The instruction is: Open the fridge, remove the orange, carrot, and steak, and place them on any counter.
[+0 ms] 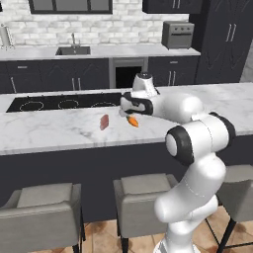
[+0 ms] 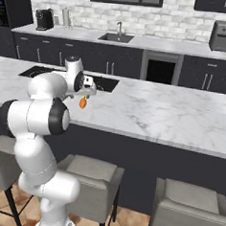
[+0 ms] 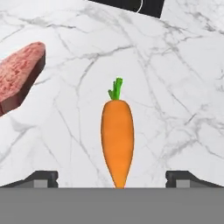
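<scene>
Left base view: carrot [image 1: 133, 121] lies on the desk [image 1: 59, 129], just below the claw [image 1: 126, 112]; steak [image 1: 104, 121] at the carrot's 9 o'clock, apart. Cooktop [image 1: 64, 102] at 11 o'clock.

Right base view: claw [image 2: 89, 95] over the carrot [image 2: 83, 102].

Hand view: claw [image 3: 112, 178] released, fingertips [image 3: 41, 178] wide, clear of the carrot [image 3: 117, 139] between them; steak [image 3: 18, 75] at 10 o'clock.

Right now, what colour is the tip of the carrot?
Green: the carrot is orange with a small green leafy tip, clearest in the hand view.
</scene>
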Tool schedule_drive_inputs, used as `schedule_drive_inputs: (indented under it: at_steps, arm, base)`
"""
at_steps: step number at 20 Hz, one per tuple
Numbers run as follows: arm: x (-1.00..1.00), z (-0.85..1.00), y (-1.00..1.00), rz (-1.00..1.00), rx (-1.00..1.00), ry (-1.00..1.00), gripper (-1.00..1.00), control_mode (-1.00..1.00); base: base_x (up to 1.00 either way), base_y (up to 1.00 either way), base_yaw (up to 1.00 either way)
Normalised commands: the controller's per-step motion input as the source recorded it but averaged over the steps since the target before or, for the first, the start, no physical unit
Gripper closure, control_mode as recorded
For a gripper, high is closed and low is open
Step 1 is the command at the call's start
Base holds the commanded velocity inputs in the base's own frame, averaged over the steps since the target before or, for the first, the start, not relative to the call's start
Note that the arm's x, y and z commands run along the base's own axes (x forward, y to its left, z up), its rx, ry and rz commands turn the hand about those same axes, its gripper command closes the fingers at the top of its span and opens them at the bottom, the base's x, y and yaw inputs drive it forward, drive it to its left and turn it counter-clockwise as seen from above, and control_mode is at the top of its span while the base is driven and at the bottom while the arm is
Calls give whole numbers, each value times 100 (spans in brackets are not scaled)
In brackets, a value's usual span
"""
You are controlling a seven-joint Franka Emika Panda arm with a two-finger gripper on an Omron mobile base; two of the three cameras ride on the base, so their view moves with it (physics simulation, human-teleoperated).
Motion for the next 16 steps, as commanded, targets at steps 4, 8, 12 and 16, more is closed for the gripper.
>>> schedule_drive_inputs:
  at_steps: [4,8,12,16]
  arm:
    - [-72,100,-17,-11,5,0,-100,-100]
    - [-97,100,-32,-16,14,-3,-100,-100]
    - [-100,100,-43,-13,14,-4,-100,-100]
    - [-100,98,-36,-10,10,-6,-100,-100]
  base:
    - [0,0,0]
    - [0,0,0]
    - [0,0,0]
    - [0,0,0]
